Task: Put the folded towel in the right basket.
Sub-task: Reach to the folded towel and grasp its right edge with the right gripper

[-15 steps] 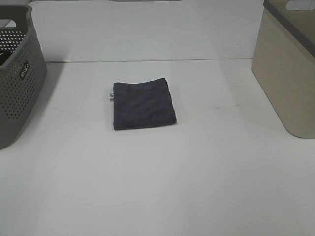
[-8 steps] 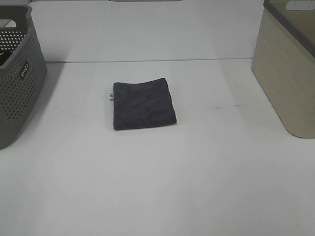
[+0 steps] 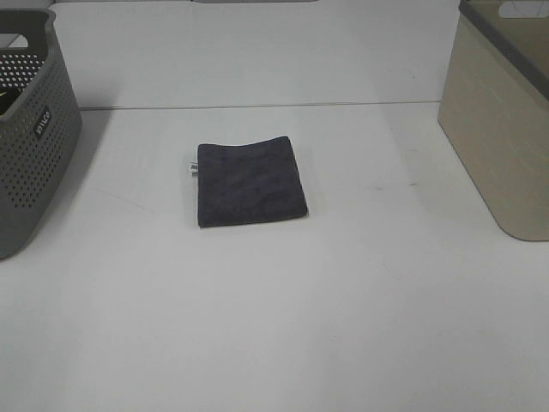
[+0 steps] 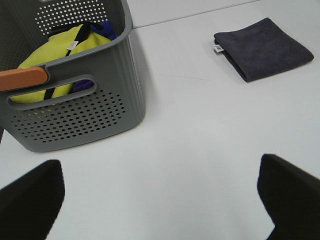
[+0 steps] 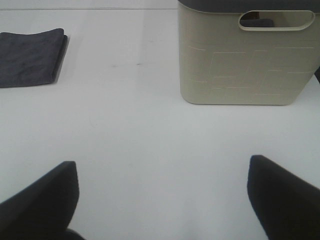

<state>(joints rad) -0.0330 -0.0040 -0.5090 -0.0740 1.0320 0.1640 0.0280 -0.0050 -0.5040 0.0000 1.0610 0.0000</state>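
A dark grey folded towel lies flat on the white table near its middle; it also shows in the left wrist view and the right wrist view. The beige right basket stands at the table's right edge and shows in the right wrist view. Neither arm shows in the exterior high view. My left gripper is open and empty, far from the towel. My right gripper is open and empty, in front of the beige basket, well short of it and the towel.
A grey perforated basket stands at the left edge; in the left wrist view it holds yellow and blue cloths. The white table stretches in front of the towel.
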